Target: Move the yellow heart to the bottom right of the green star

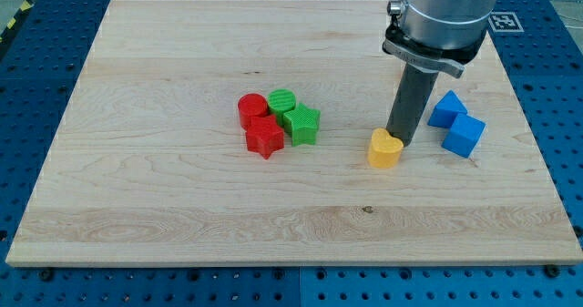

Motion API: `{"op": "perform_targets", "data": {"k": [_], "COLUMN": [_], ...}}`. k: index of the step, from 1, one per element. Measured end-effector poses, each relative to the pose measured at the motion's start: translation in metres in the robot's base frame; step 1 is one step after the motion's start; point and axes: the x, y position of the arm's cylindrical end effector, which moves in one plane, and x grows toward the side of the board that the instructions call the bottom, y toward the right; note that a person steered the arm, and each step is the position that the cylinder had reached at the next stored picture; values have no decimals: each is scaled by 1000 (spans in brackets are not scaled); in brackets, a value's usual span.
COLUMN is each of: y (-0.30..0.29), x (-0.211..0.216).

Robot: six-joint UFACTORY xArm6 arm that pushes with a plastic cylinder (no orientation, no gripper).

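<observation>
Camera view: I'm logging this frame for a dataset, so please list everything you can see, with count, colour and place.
wooden board: one, light wood, fills most of the view
red cylinder: one, red, left of centre
red star: one, red, just below the red cylinder
green cylinder: one, green, right of the red cylinder
green star: one, green, right end of that cluster
yellow heart: one, yellow, right of the green star, apart from it
blue blocks: two, blue, view's right, shapes unclear
blue pegboard: one, blue, around the board
my tip: one, dark rod, at the yellow heart's upper right edge
</observation>
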Motion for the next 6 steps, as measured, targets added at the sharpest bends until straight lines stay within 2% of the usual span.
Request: {"op": "perform_targets", "data": {"k": [2,3,4,5,6], "y": [21,13,-6,5,19], "x": [27,39,40,41,13]}}
